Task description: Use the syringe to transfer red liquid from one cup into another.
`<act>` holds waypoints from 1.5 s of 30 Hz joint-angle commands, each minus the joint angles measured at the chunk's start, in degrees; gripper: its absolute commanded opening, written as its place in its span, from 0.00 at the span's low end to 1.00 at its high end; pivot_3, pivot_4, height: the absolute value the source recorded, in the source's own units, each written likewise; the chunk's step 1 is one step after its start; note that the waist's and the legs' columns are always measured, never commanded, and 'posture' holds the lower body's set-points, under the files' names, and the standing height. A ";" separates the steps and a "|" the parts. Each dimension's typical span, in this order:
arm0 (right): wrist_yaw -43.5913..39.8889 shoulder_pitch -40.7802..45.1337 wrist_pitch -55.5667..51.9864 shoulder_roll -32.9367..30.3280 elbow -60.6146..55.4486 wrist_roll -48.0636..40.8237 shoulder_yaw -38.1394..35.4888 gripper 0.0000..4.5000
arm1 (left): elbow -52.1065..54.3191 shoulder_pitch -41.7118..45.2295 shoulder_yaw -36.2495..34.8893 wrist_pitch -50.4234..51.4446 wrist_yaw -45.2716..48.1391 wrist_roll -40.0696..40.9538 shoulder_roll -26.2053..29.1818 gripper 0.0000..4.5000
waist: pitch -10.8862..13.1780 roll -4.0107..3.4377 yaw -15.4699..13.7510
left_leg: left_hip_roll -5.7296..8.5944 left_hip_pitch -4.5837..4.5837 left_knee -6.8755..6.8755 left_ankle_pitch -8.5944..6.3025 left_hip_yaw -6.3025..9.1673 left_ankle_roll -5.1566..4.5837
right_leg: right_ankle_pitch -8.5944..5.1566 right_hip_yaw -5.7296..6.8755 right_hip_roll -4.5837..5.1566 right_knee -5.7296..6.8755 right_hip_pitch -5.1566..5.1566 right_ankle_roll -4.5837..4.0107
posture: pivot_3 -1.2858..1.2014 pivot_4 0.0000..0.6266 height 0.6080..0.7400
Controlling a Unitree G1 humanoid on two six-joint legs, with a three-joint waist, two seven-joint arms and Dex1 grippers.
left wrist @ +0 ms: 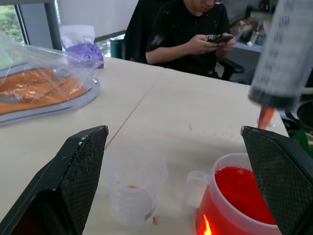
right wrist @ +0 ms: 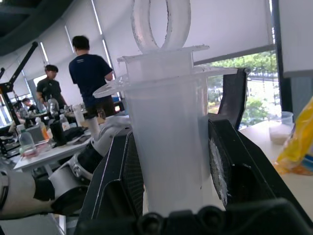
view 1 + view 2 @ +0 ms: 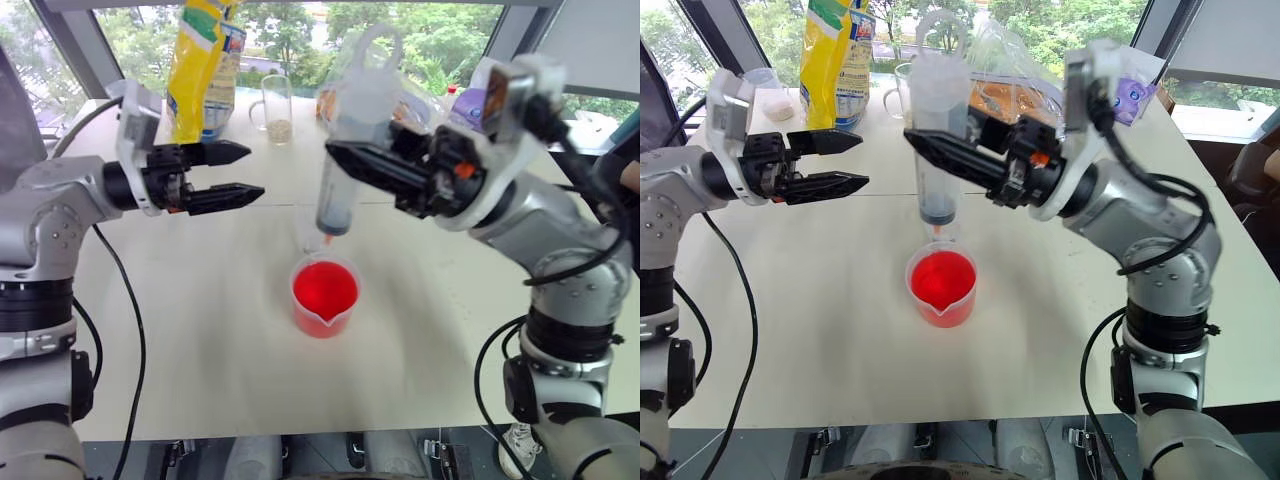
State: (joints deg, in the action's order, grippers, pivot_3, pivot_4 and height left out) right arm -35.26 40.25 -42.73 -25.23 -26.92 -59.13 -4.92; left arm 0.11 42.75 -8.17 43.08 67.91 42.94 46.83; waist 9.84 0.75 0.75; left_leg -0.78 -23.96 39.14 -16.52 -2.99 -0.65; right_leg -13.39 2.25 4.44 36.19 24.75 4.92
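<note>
Syringe [image 3: 340, 170] hung upright in the right gripper's [image 3: 375, 165] clamp above the red-filled cup [image 3: 324, 297], ready to dip; left gripper [image 3: 235, 172] gaped wide.

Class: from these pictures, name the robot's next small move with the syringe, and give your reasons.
Probably lower the syringe straight down. The right gripper holds it upright, its plunger pushed in and barrel empty, with the orange tip hanging above the red liquid in the spouted cup, not yet dipped.
</note>
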 commanded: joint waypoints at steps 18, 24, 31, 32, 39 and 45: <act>-15.49 -13.49 16.54 0.82 2.68 20.06 12.50 0.32 | 2.87 9.94 -1.33 8.94 0.63 9.14 -0.54 1.00 | 0.00 0.03 -0.07 | 0.06 0.11 0.04 0.04 0.04 0.07 | 0.00 0.00 0.02 0.03 -0.11 0.00 | 0.52 0.24 1.00; -15.97 -13.93 17.14 1.24 3.73 21.49 13.00 0.32 | 4.73 10.74 0.25 9.95 2.18 10.30 -2.22 1.00 | 0.00 0.03 -0.08 | 0.06 0.15 0.04 0.06 0.04 0.10 | 0.00 0.00 0.01 0.04 -0.15 0.01 | 0.52 0.24 1.00; -16.41 -13.73 16.91 1.33 4.38 22.35 12.76 0.32 | 9.86 9.28 1.59 12.04 1.67 11.49 -2.21 1.00 | 0.00 0.03 -0.07 | 0.06 0.18 0.04 0.07 0.04 0.11 | 0.00 0.00 0.01 0.05 -0.16 0.00 | 0.52 0.24 1.00; -16.45 -13.72 16.89 1.34 4.43 22.40 12.71 0.32 | 10.68 8.81 1.70 12.43 1.27 11.71 -2.21 1.00 | 0.00 0.03 -0.08 | 0.06 0.19 0.04 0.06 0.04 0.11 | 0.00 0.00 0.01 0.05 -0.17 0.00 | 0.52 0.24 1.00; -16.68 -13.50 16.87 1.34 4.93 22.97 12.60 0.32 | 15.07 6.75 1.45 15.96 -4.40 14.57 -3.34 1.00 | 0.00 0.03 -0.08 | 0.06 0.26 0.04 0.07 0.05 0.12 | 0.00 -0.02 0.01 0.08 -0.22 0.00 | 0.52 0.24 1.00; -17.07 -13.08 16.93 1.45 5.42 23.72 12.75 0.32 | 17.40 5.52 0.98 18.92 -8.21 18.00 -4.03 1.00 | 0.00 0.03 -0.09 | 0.06 0.31 0.04 0.08 0.05 0.13 | 0.00 -0.03 0.01 0.08 -0.26 0.00 | 0.52 0.24 1.00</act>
State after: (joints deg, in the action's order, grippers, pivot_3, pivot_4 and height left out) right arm -52.09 26.05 -27.04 -24.15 -20.83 -35.05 8.58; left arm 16.10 47.78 -5.78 61.66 60.34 59.43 42.32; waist 9.84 0.78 0.66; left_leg -0.71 -23.65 39.18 -16.44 -2.94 -0.52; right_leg -13.39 2.21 4.46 36.28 24.49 4.92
